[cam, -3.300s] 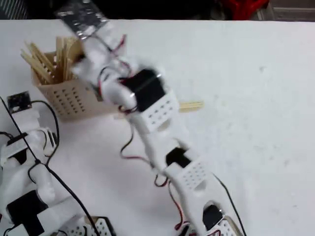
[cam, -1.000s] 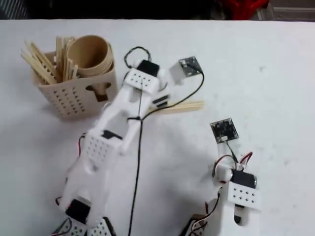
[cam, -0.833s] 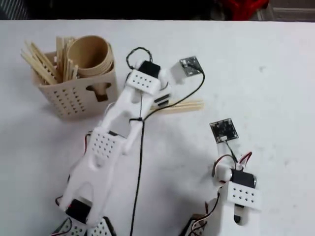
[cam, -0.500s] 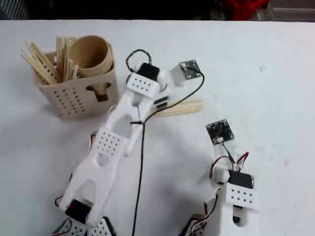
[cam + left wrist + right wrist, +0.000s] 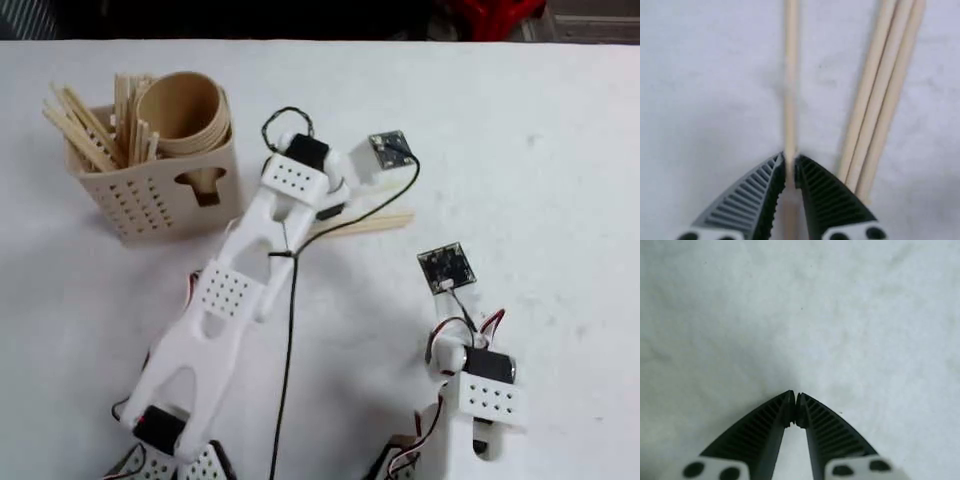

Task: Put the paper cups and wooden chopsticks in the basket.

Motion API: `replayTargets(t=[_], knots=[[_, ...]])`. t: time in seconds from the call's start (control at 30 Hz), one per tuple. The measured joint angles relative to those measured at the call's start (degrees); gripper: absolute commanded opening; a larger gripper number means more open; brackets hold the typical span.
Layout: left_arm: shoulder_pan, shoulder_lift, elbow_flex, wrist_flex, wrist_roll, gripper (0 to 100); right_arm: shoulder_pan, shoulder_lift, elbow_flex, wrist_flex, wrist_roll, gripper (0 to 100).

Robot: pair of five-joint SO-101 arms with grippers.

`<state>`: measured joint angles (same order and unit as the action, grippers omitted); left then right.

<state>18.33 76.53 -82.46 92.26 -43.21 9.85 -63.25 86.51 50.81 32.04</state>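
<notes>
The perforated beige basket stands at the far left with several wooden chopsticks and a paper cup upright in it. More chopsticks lie flat on the white table at the centre. My left arm stretches from the near left to them. My left gripper is shut on one chopstick that runs straight out from its tips, and three others lie side by side next to it. My right gripper is shut on nothing just above bare table. The right arm sits folded at the near right.
A black cable trails along the left arm to the front edge. The white table runs bare to the right and far side. A dark strip borders its back edge.
The right arm has left the basket and folded back to the near right; a paper cup now shows in the basket. The left arm has come out to the chopsticks and edged slightly right.
</notes>
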Motion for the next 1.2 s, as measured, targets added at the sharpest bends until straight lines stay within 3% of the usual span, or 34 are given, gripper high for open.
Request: replayTargets(t=[0.27, 0.7, 1.07, 1.2], knots=[[-0.5, -5.8, -9.8, 7.7, 0.0, 2, 0.0, 0.0, 0.0, 0.0, 0.0, 2.1], [-0.4, -41.1, -10.4, 7.7, 11.9, 2, 0.0, 0.0, 0.0, 0.0, 0.0, 2.1], [-18.2, -67.1, -10.9, 10.2, 25.7, 2, 0.0, 0.0, 0.0, 0.0, 0.0, 2.1], [-23.1, -73.8, 0.5, 10.2, 29.2, 2, 0.0, 0.0, 0.0, 0.0, 0.0, 2.1]])
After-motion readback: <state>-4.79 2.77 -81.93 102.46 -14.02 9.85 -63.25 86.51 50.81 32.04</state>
